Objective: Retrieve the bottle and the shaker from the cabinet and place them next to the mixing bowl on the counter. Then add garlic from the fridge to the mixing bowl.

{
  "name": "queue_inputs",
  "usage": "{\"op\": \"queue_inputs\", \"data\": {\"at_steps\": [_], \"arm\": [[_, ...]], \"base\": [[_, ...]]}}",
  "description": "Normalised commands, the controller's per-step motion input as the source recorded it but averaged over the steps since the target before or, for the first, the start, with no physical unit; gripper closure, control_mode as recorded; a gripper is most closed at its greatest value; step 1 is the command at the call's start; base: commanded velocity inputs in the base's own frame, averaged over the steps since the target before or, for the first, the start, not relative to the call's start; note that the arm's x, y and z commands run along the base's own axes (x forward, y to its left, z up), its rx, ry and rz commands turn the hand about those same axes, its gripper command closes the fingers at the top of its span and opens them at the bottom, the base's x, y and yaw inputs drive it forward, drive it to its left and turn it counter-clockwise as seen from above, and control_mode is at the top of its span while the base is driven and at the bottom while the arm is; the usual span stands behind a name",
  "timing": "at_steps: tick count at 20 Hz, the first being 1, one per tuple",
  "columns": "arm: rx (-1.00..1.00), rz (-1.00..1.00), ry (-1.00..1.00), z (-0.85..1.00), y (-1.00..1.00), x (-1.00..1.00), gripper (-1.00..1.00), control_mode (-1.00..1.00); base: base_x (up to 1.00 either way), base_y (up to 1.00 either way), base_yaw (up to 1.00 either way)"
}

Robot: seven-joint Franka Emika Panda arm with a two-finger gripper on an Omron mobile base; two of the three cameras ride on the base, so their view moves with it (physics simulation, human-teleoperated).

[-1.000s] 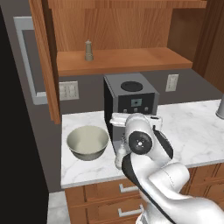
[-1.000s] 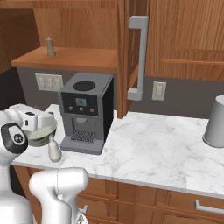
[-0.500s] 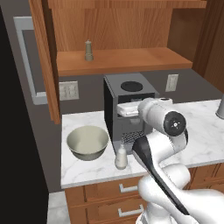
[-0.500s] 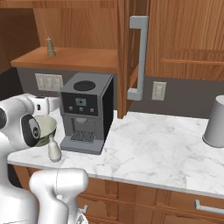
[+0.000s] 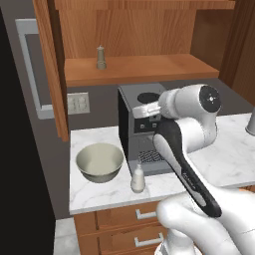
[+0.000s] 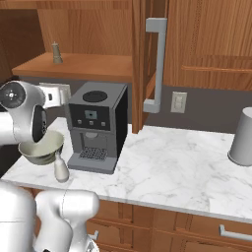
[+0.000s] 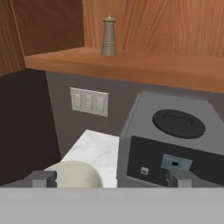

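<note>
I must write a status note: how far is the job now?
Done: the bottle stands on the counter beside the mixing bowl. In hand: nothing; the gripper is open, facing the shaker on the cabinet shelf. Left: shaker, then the garlic.

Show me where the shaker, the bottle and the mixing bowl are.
shaker (image 7: 109, 37): hand view, its middle body.
bottle (image 5: 137, 179): left base view, its rounded body.
mixing bowl (image 5: 99, 160): left base view, its pale interior.

Open air above the coffee machine (image 7: 175, 144) up to the cabinet (image 5: 144, 69) shelf; shaker (image 7: 109, 36) stands alone there, room either side.
</note>
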Motion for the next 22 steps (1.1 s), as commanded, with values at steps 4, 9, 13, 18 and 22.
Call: {"op": "queue_inputs", "data": {"at_steps": [4,9,13,18,22], "arm": [[-0.05,0.1,0.22,0.39,0.26,0.0,-1.0,-1.0],[-0.02,0.03,0.05,0.12,0.16,-0.06,-1.0,-1.0],[0.0,0.01,-0.02,0.0,0.06,-0.2,-1.0,-1.0],[0.0,0.01,-0.08,0.0,0.0,-0.33,-1.0,-1.0],[0.0,0.0,-0.05,0.04,0.0,-0.35,-1.0,-1.0]], "base": [[0.0,0.0,0.0],[0.0,0.0,0.0],[0.0,0.0,0.0],[0.0,0.0,0.0],[0.0,0.0,0.0]]}}
